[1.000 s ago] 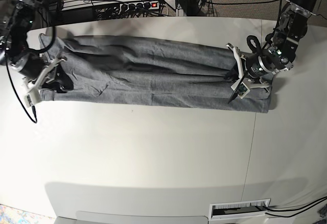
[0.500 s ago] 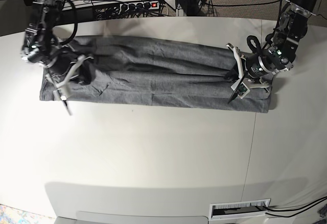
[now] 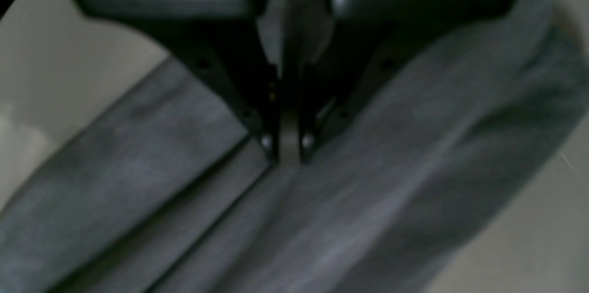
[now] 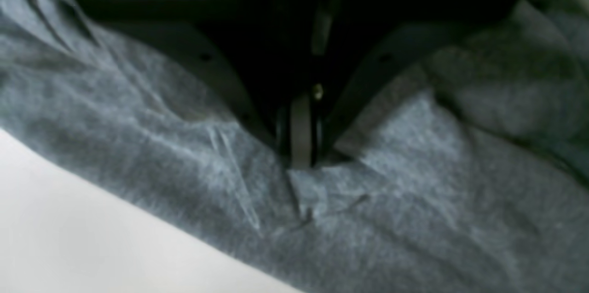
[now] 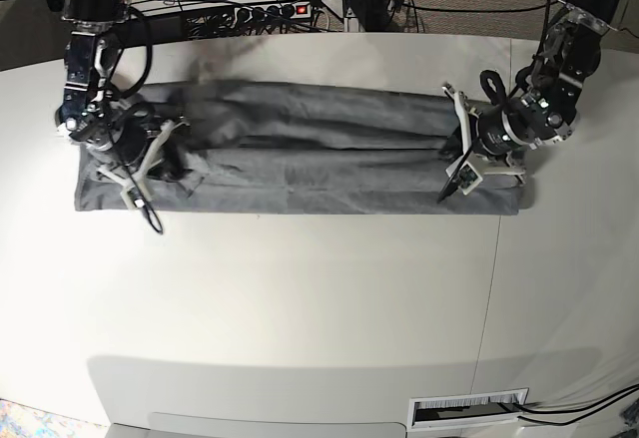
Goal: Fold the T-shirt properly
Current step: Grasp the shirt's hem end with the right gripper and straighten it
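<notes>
My T-shirt (image 5: 300, 159) lies as a long, soft, creased heather-grey band across the far side of the pale smooth counter (image 5: 300, 308). My left fingers (image 3: 287, 146) are pinched shut on a fold at its right end. My right fingers (image 4: 301, 146) are clamped on knit near its left end. The wrist views show fabric grain; the base view shows the whole band.

1. Bench (image 5: 300, 298): broad, off-white top; a seam runs down its right part.
2. Power strip (image 5: 262, 12): dark, behind the far bench edge, with a red lit switch (image 5: 302, 9).
3. Cables (image 5: 200, 21): black, tangled around the strip.
4. Label (image 5: 469, 410): white barcoded strip at the near edge.
5. Patterned floor patch (image 5: 30, 423): colourful, at the lower left corner.
</notes>
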Robot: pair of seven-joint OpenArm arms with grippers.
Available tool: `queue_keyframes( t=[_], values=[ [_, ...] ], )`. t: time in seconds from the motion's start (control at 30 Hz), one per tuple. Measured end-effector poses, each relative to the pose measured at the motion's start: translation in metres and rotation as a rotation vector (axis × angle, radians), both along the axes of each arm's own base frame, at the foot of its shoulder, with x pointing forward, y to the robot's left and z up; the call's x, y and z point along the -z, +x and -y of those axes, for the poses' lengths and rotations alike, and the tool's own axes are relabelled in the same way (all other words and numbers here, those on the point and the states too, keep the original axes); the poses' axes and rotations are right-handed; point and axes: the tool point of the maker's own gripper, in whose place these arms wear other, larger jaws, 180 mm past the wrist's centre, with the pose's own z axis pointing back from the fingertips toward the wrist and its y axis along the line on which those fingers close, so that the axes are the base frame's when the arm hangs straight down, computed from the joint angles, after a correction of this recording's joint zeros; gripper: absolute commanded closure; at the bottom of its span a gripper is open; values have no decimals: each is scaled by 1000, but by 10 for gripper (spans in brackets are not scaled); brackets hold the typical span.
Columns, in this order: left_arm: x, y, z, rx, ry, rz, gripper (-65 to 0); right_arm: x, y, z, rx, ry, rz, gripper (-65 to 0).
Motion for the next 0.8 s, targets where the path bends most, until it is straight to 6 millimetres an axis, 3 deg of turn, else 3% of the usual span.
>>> queue_keyframes(
  t=[0.07,0.17,0.27,0.4,0.47,0.63,0.8],
  values=[
    [-7,5,-3,-15,-4,20,-25,-3,-1,21,19,-57,-12,0],
    [-23,16,-18,-68,-13,45,-166,-6,-4,43,35,-123,-31,0],
    [-41,28,-36,-147,-57,56,-260,-7,-5,48,35,-137,-36,0],
    [-53,36,-60,-239,-106,51,-261,-8,-5,47,37,-124,-38,0],
    [-48,35,-64,-268,-157,6,-261,-7,-6,47,37,-121,-39,0],
    [-26,15,-56,-252,-255,-173,-261,-7,-6,47,40,-121,-39,0],
    [-33,38,-58,-278,-337,-170,-260,-7,-6,47,41,-122,-43,0]
  ],
)
